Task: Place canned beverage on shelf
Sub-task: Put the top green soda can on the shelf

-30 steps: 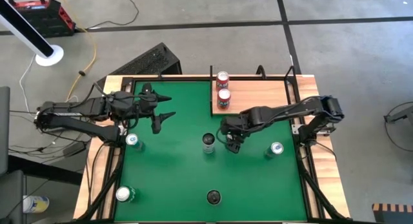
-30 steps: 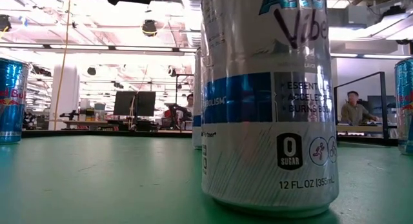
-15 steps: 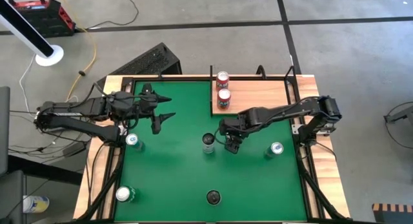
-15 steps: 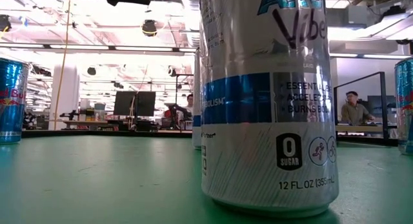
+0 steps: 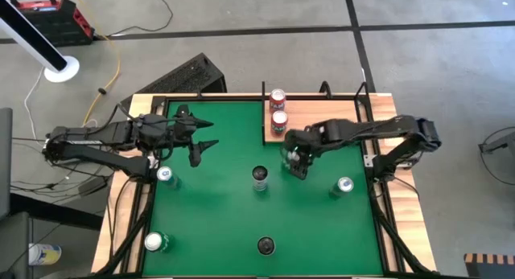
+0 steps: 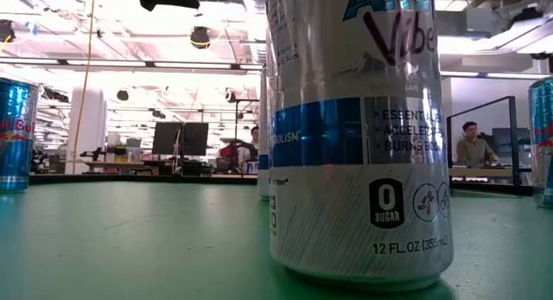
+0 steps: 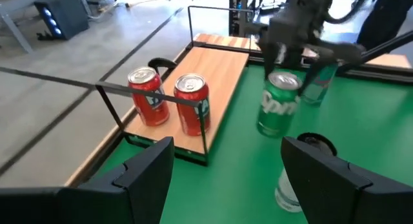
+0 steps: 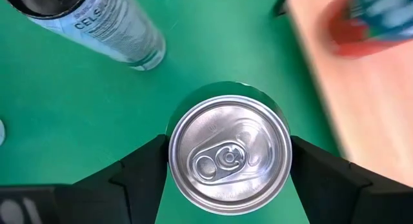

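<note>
The green can (image 7: 279, 102) sits between my right gripper's (image 8: 227, 161) fingers, clamped from above with a dark finger (image 8: 143, 171) pressed against each side of its silver top, and from the left wrist camera I see it lifted a little off the green felt (image 5: 217, 207), upright, just beside the shelf (image 5: 322, 118). From overhead the right gripper (image 5: 296, 157) hangs over the felt near the shelf's front edge, the arm reaching in from the right side of the table. On the shelf two red cans (image 5: 278, 110) already stand one behind the other, along its left edge, and the left wrist camera shows them (image 7: 170, 102) side by side behind a thin black rail. A tall silver can with a dark top (image 5: 259, 178) stands mid-table, near the lifted one but not touching. My left gripper (image 5: 203, 136) waits over the felt on the left, fingers spread and holding nothing. Other cans stand on the felt: one by the left rim (image 5: 166, 174), one in the near-left corner (image 5: 153, 242), and one at the right (image 5: 344, 185), while the tall silver can fills my low camera (image 6: 359, 136).
</note>
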`<state>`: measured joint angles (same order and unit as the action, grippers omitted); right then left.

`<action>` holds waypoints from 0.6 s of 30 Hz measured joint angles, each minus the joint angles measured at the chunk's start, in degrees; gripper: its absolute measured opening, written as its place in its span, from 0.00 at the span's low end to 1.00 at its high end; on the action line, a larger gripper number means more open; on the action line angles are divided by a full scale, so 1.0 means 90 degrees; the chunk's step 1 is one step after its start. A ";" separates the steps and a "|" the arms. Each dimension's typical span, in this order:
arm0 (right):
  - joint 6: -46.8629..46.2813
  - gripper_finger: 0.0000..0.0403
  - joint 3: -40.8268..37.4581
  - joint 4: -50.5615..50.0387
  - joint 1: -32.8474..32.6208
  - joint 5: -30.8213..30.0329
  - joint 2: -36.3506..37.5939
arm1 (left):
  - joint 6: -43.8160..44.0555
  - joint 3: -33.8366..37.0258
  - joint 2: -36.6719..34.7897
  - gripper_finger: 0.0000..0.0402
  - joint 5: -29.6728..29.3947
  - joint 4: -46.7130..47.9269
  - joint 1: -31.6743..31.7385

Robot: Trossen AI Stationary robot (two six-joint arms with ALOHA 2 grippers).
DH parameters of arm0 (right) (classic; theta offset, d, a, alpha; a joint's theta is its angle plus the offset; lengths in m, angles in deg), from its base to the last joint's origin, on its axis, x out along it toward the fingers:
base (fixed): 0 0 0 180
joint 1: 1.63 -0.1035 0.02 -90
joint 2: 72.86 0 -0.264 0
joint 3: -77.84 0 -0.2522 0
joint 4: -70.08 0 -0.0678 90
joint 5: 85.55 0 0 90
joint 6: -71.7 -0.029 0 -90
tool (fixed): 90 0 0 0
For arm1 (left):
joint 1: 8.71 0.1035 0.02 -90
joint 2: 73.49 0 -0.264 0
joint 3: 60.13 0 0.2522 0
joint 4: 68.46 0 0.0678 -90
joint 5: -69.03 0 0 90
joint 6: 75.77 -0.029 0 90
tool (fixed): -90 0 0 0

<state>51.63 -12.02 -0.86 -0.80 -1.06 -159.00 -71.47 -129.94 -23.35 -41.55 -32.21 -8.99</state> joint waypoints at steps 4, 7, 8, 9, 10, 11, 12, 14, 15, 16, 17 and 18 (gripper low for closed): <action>0.0664 0.76 0.0000 -0.0162 0.0401 0.0118 0.0437 | 0.0277 -0.0005 -0.0147 0.67 0.0075 0.0026 0.0000; 0.1182 0.76 0.0002 -0.0363 0.0734 0.0189 0.0654 | 0.0492 -0.0005 -0.0278 0.67 0.0082 0.0046 0.0000; 0.1365 0.76 0.0002 -0.0437 0.0852 0.0238 0.0701 | 0.0566 -0.0005 -0.0326 0.67 0.0082 0.0075 0.0000; 0.1498 0.76 0.0002 -0.0509 0.0960 0.0289 0.0733 | 0.0631 -0.0005 -0.0383 0.67 0.0080 0.0089 0.0000; 0.1640 0.76 0.0002 -0.0573 0.1086 0.0310 0.0784 | 0.0689 -0.0005 -0.0433 0.67 0.0080 0.0105 0.0000; 0.1811 0.76 0.0002 -0.0625 0.1228 0.0313 0.0838 | 0.0740 -0.0005 -0.0473 0.67 0.0078 0.0121 0.0000; 0.1997 0.76 0.0002 -0.0653 0.1357 0.0335 0.0870 | 0.0777 -0.0005 -0.0508 0.67 0.0083 0.0123 0.0000; 0.2335 0.76 0.0007 -0.0626 0.1624 0.0452 0.0899 | 0.0789 -0.0005 -0.0575 0.67 0.0078 0.0123 0.0000; 0.2514 0.76 0.0006 -0.0612 0.1761 0.0485 0.0907 | 0.0786 -0.0005 -0.0606 0.67 0.0070 0.0121 0.0000; 0.2706 0.76 0.0005 -0.0611 0.1902 0.0483 0.0902 | 0.0790 -0.0005 -0.0625 0.67 0.0032 0.0119 0.0000; 0.2891 0.76 0.0005 -0.0615 0.2032 0.0511 0.0897 | 0.0791 -0.0005 -0.0630 0.67 -0.0029 0.0114 0.0000; 0.3073 0.76 0.0005 -0.0604 0.2178 0.0615 0.0900 | 0.0794 -0.0005 -0.0641 0.67 -0.0104 0.0115 -0.0002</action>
<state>79.29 -11.98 -6.29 18.80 4.47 -150.90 -64.33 -129.98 -29.12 -42.49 -31.18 -9.00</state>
